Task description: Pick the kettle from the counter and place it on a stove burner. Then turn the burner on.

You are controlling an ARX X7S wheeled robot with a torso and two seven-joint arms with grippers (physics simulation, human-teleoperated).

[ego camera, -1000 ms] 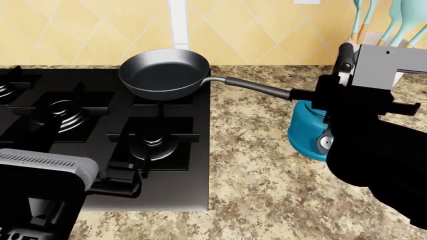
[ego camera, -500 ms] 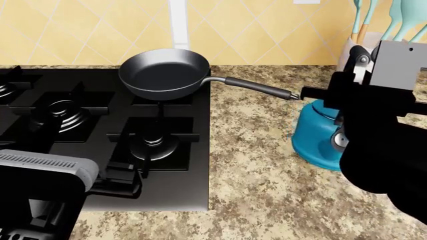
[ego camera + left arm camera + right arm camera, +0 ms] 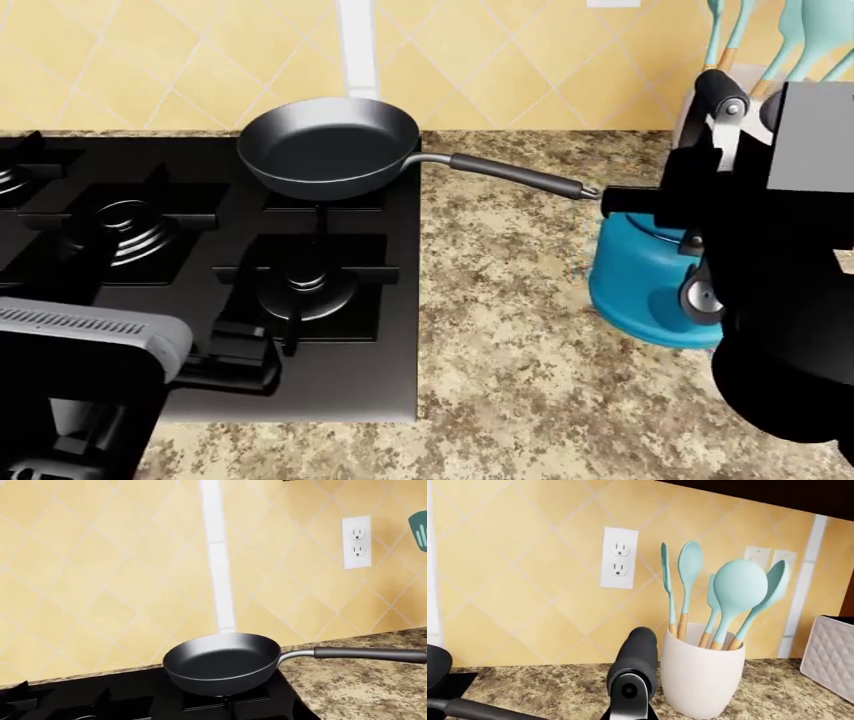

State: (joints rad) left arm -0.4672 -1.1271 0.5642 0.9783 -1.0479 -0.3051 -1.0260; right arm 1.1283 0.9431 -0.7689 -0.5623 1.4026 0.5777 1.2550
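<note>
The teal-blue kettle (image 3: 650, 285) is at the right of the speckled counter (image 3: 507, 330), half hidden behind my black right arm. My right gripper (image 3: 687, 195) is over the kettle's top and appears shut on its arched handle. The handle's black tube (image 3: 722, 97) sticks up above the gripper and fills the near middle of the right wrist view (image 3: 636, 657); the fingers themselves are hidden. The small stove burner (image 3: 304, 283) with its square grate sits at the cooktop's front right. My left gripper (image 3: 247, 362) hovers at the cooktop's front edge near that burner, its jaws hidden.
A black frying pan (image 3: 327, 148) rests on the rear right burner, its long handle (image 3: 521, 175) reaching over the counter toward the kettle. A larger multi-ring burner (image 3: 127, 225) lies left. A white crock of teal utensils (image 3: 700, 672) stands behind the kettle against the tiled wall.
The kettle and my right arm have shifted together to the right and look larger and nearer, clearing the pan handle's tip. The left arm and the pan have not moved.
</note>
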